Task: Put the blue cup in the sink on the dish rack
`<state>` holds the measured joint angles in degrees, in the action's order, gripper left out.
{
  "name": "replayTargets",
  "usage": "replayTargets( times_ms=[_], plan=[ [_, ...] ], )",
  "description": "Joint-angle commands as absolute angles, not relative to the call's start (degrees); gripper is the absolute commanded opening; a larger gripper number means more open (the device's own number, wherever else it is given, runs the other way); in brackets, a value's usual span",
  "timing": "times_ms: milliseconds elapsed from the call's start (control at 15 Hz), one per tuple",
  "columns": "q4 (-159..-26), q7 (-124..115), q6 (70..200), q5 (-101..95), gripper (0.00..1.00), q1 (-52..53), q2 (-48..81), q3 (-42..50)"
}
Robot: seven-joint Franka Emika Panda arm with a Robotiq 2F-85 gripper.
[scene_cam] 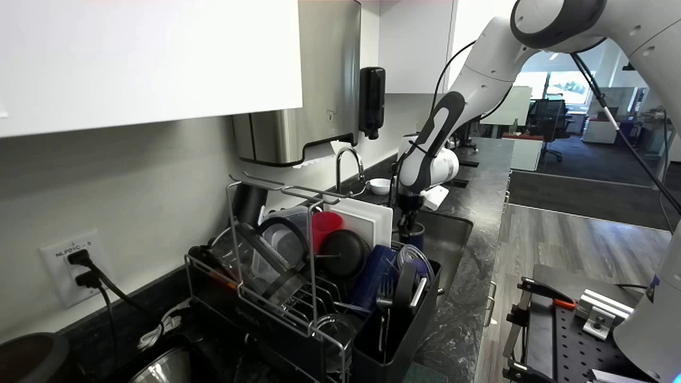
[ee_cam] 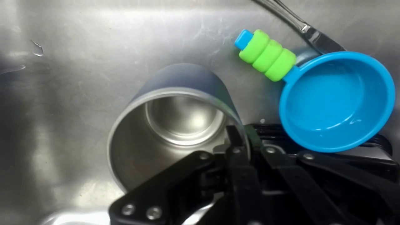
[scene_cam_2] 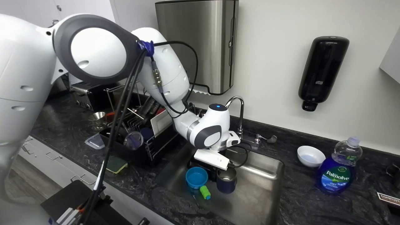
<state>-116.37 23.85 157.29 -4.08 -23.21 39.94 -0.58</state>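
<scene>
The dark blue cup with a steel inside is in the sink; it also shows in both exterior views. My gripper is shut on its rim, one finger inside and one outside. I cannot tell whether its base touches the sink floor. A light blue scoop with a green grip lies right of it in the wrist view. The dish rack beside the sink is full of dishes; it shows in both exterior views, partly behind the arm in one.
A black item lies under the scoop, and cutlery lies beside it. The faucet rises behind the sink. A white bowl and a soap bottle stand on the counter. A white tray stands upright at the rack's sink end.
</scene>
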Motion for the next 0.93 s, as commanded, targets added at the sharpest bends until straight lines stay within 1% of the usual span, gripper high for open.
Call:
replayTargets(
  times_ms=[0, 400, 867],
  plan=[
    [-119.77, 28.97, 154.12, -2.49, 0.02, -25.91, 35.21, -3.36],
    [-121.32, 42.78, 144.67, 4.65, 0.02, -30.65, 30.29, -7.77],
    [-120.93, 56.96, 134.34, 12.53, 0.02, -29.79, 27.16, -4.63]
  ],
)
